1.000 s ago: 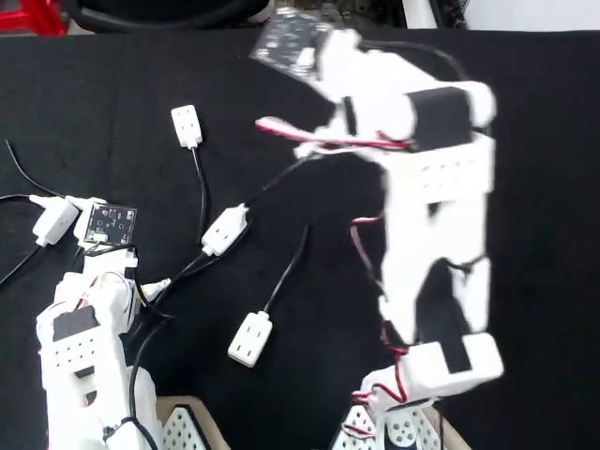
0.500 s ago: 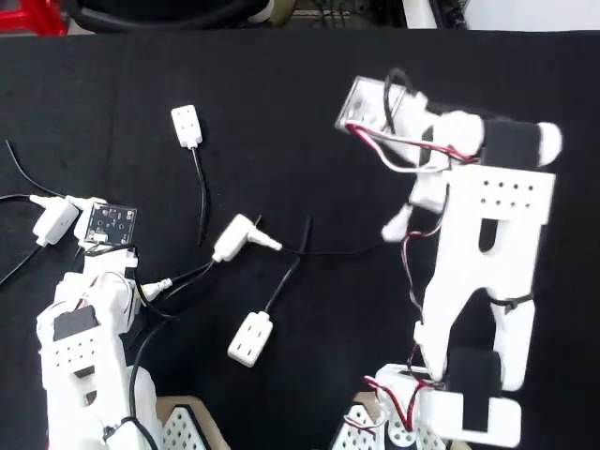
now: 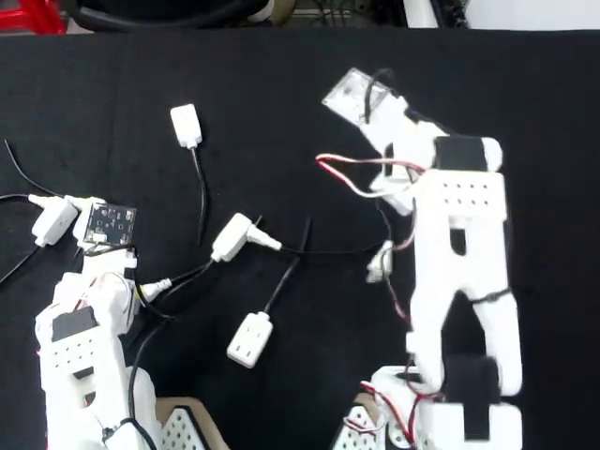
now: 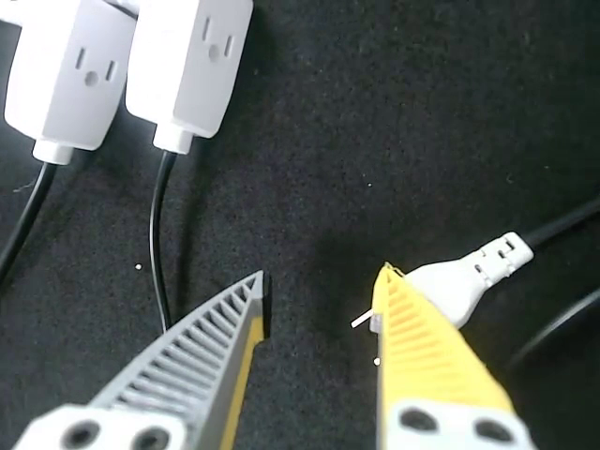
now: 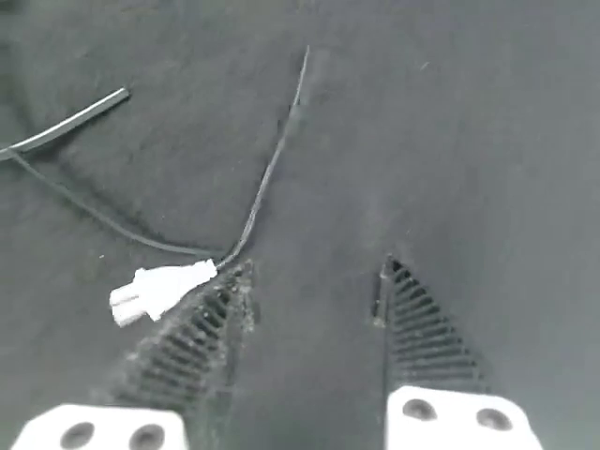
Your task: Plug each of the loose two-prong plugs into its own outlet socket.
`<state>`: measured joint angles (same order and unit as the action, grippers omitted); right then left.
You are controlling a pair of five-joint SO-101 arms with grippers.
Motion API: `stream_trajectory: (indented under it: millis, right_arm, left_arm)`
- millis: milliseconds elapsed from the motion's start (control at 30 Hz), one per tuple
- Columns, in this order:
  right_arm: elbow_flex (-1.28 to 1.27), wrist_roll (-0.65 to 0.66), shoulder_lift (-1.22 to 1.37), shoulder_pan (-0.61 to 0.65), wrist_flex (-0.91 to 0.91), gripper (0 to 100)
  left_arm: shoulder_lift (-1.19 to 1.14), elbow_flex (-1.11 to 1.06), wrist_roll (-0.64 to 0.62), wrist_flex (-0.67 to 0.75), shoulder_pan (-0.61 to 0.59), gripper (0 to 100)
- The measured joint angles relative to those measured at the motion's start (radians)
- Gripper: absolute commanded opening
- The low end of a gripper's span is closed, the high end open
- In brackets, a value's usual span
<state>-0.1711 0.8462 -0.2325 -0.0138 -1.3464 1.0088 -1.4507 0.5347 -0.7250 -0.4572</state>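
Over black cloth [image 3: 525, 84], found right gripper [image 5: 314, 281] spread empty just beside a plug [image 5: 159, 286], left gripper [image 4: 321, 281] likewise gaping by a second plug [image 4: 469, 272] near sockets [image 4: 187, 66]; judged plugs light, hard, cords limp, best pinched across the body.

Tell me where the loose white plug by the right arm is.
In the high view the loose two-prong plug lies on the black cloth beside the right arm, right of the middle outlet socket; the open right pincer sits next to it.
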Motion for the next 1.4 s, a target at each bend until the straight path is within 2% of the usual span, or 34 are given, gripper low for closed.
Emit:
stream_trajectory:
  millis: [200, 367, 533, 700, 900, 1033, 1133, 1400]
  right_arm:
    - [0.000, -0.187, -0.147, -0.049, -0.199, 20.8]
    - [-0.089, -0.483, -0.175, -0.078, -0.278, 20.8]
    - [-0.313, -0.781, -0.098, -0.035, -0.127, 20.8]
    - [-0.391, -0.951, 0.017, 0.018, 0.069, 20.8]
    - [-0.413, -1.056, 0.130, 0.044, 0.130, 20.4]
    - [-0.480, -1.109, 0.172, 0.009, 0.273, 20.4]
    - [-0.528, -1.120, 0.173, -0.021, 0.354, 20.4]
    - [-0.545, -1.131, 0.180, -0.038, 0.427, 19.8]
  left_arm:
    - [0.000, 0.000, 0.000, 0.000, 0.000, 19]
    - [0.000, 0.000, 0.000, 0.000, 0.000, 19]
    - [0.000, 0.000, 0.000, 0.000, 0.000, 19]
    - [0.000, 0.000, 0.000, 0.000, 0.000, 19]
    - [0.000, 0.000, 0.000, 0.000, 0.000, 19]
    - [0.000, 0.000, 0.000, 0.000, 0.000, 19]
    - [0.000, 0.000, 0.000, 0.000, 0.000, 19]
    - [0.000, 0.000, 0.000, 0.000, 0.000, 19]
